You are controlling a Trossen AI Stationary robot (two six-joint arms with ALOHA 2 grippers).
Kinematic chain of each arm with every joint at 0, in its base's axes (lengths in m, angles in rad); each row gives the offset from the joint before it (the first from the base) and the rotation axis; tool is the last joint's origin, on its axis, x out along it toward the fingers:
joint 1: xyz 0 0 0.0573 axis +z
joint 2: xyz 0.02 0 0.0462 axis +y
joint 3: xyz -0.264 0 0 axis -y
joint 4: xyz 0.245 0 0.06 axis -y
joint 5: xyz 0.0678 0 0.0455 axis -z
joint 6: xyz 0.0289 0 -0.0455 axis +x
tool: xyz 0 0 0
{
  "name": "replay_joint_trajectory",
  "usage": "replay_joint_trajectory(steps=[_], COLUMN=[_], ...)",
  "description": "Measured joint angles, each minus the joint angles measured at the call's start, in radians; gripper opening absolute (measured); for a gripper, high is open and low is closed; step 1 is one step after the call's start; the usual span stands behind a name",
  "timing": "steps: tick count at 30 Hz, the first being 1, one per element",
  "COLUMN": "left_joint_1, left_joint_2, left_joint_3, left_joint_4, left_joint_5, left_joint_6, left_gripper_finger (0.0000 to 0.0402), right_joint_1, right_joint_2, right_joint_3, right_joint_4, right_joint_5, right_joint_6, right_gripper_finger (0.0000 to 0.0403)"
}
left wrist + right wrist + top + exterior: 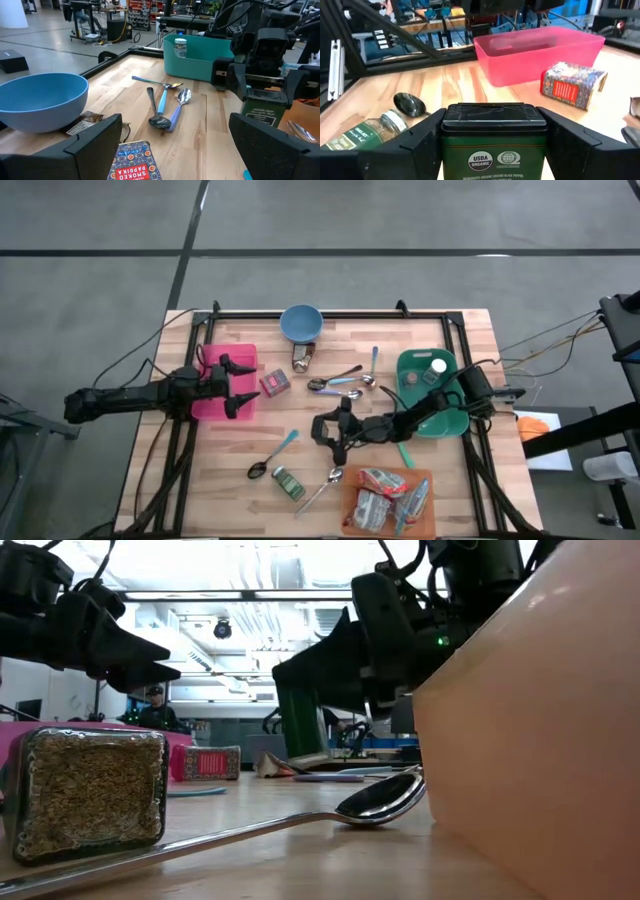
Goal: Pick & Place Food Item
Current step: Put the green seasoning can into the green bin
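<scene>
A green pepper tin [493, 145] is being gripped between the fingers of the right gripper [335, 430], which is placed just right of centre in the high view. In the low view the tin [301, 722] is seen lifted clear of the bench [230, 455], so the carry step is judged to be in hand, with the pick already made.

The left gripper [237, 387] is being held over the pink bin [215, 408] at the left of the high view, its fingers spread wide and nothing between them. In the left wrist view, the smoked paprika tin [132, 160] is lying just below those fingers [92, 145], beside the blue bowl [40, 100].

In the right wrist view, the pink bin [540, 50] is seen ahead of the carried tin, with the paprika tin [572, 85] just beside it and a herb jar [362, 130] and a spoon [409, 104] lying nearer. Which container is meant as the goal is not being shown; the pink bin is judged the likeliest, since the tin is being pointed toward it.

If so, the next move is judged to call for the tin being kept raised above the paprika tin and the bin's wall, and for the left gripper to be cleared from over the bin before the tin is released.
</scene>
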Motion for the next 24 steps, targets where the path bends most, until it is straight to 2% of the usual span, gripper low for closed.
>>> replay_joint_trajectory(steps=[9, 18, 24], left_joint_1=[0.0, 0.0, 0.0], left_joint_2=[0.0, 0.0, 0.0], left_joint_3=[0.0, 0.0, 0.0], left_joint_4=[0.0, 0.0, 0.0], left_joint_5=[0.0, 0.0, 0.0], left_joint_6=[0.0, 0.0, 0.0], left_gripper_finger=[0.0372, 0.0372, 0.0372], right_joint_1=[-0.007, -0.007, 0.0], right_joint_2=[0.007, 0.052, 0.043], right_joint_3=[0.021, 0.043, 0.03], right_joint_4=[-0.105, -0.095, -0.133], right_joint_5=[-0.01, -0.026, -0.034], right_joint_6=[0.052, 0.089, 0.098], right_gripper_finger=[0.0291, 0.0269, 0.0306])
